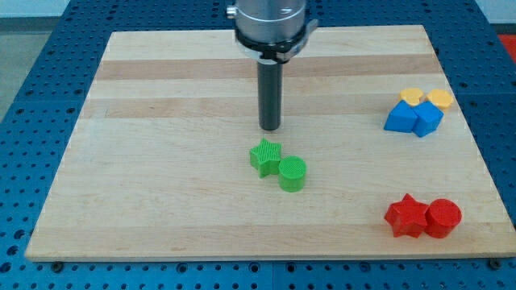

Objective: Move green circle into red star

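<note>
Dark upright rod, no claw fitted, sets my tip (270,127) just behind the green star (264,155).

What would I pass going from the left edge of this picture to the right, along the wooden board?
Green star → rod tip → green circle → red star → red circle. The blue and yellow blocks at upper right overlap those in left-right order, so I leave them out.

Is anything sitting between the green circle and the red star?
No. In the camera view, only bare wooden board lies between the green circle and the red star.
</note>
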`<move>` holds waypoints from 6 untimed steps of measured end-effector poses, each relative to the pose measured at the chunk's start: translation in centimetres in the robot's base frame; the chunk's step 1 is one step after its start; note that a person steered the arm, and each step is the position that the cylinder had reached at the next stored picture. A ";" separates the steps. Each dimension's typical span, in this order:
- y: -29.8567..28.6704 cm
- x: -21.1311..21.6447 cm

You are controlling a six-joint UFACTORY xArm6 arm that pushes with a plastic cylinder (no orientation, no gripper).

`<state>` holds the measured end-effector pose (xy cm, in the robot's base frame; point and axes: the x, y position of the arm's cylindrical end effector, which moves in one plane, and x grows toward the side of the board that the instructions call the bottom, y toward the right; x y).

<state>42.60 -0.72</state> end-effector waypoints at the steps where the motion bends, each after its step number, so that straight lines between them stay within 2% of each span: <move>1: -0.1 3.0; 3: 1.6 8.9; 5: 2.1 9.0; 6: 4.5 9.9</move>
<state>52.53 3.75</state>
